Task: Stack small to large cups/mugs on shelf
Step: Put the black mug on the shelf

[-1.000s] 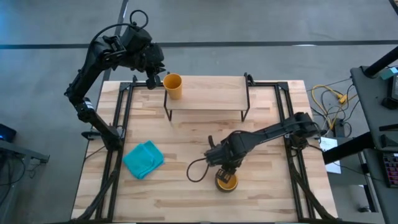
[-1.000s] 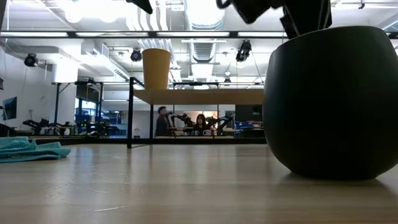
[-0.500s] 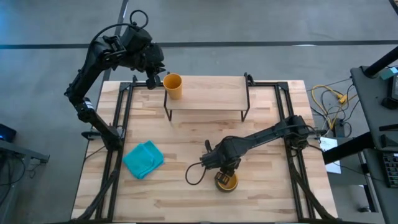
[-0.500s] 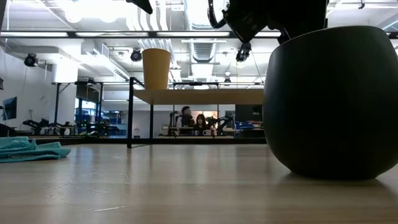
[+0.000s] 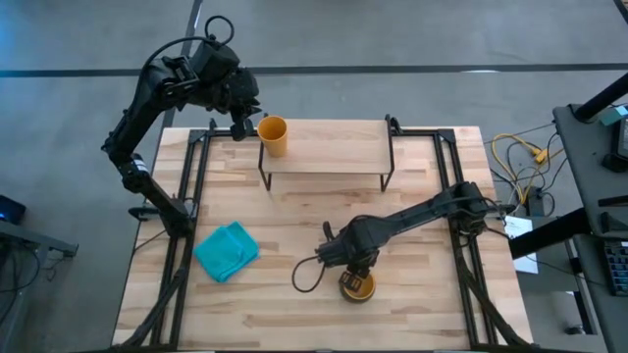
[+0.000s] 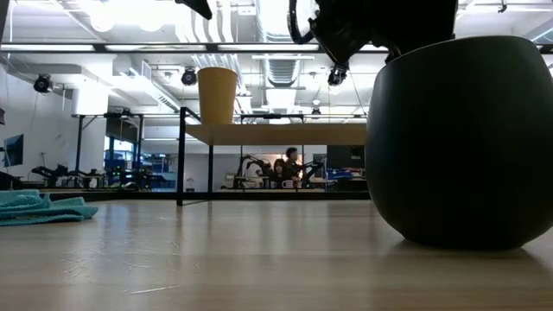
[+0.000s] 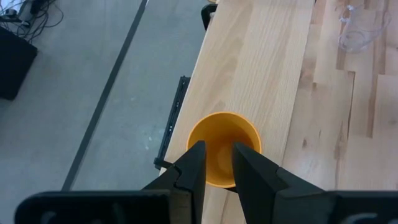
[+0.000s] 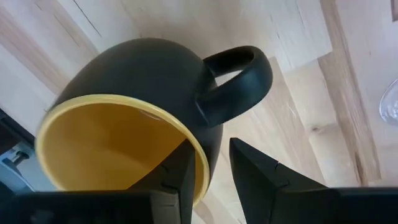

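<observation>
Yellow-orange cup [image 5: 274, 134] stands upright on the shelf [image 5: 334, 147], at its left end, clear in the low view [image 6: 217, 95] too. Left gripper [image 7: 216, 163] hovers right above it, fingers [image 7: 191, 171] a narrow gap apart over the cup's near rim, gripping nothing. Dark mug [image 5: 357, 285] sits on the table [image 5: 285, 304] near the front edge, right of centre, yellow-orange inside facing up. Right gripper [image 8: 210, 165] is at the mug [image 8: 134, 118], fingers [image 8: 255, 171] slightly parted, the mug wall near the handle between them; can't tell if they touch. Clear glass [image 7: 359, 31] stands on the table in front of the shelf. Teal cloth [image 5: 227, 250] lies front left, well apart from both.
</observation>
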Controlling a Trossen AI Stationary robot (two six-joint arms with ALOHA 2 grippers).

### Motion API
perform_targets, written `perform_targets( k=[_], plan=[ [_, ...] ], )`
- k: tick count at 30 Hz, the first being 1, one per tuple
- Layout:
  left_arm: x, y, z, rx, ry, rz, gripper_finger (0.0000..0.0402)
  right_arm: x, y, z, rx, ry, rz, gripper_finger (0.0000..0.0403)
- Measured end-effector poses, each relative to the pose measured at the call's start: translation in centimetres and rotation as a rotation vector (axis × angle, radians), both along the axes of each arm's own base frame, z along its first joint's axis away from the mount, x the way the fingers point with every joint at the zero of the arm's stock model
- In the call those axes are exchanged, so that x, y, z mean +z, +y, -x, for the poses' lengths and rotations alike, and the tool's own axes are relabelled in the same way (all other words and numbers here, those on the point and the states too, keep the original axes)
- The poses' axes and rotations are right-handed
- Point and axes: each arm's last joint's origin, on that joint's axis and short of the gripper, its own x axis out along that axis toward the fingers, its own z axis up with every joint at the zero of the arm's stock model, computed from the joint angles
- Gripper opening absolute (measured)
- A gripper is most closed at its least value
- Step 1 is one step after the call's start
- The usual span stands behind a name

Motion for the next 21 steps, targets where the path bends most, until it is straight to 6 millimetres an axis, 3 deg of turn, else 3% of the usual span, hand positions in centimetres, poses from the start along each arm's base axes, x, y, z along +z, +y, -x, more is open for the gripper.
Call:
perform_targets(
  k=[11, 21],
  plan=[
    [0.0, 0.0, 0.0, 0.000, 0.000, 0.000, 0.0063, -1.2, -0.1, 0.3, 0.005, 0.023, 0.006, 0.0087],
    [0.0, 0.0, 0.0, 0.000, -0.001, 0.000, 0.0063, -1.2, -0.1, 0.3, 0.008, 0.018, 0.015, 0.0023]
  ],
)
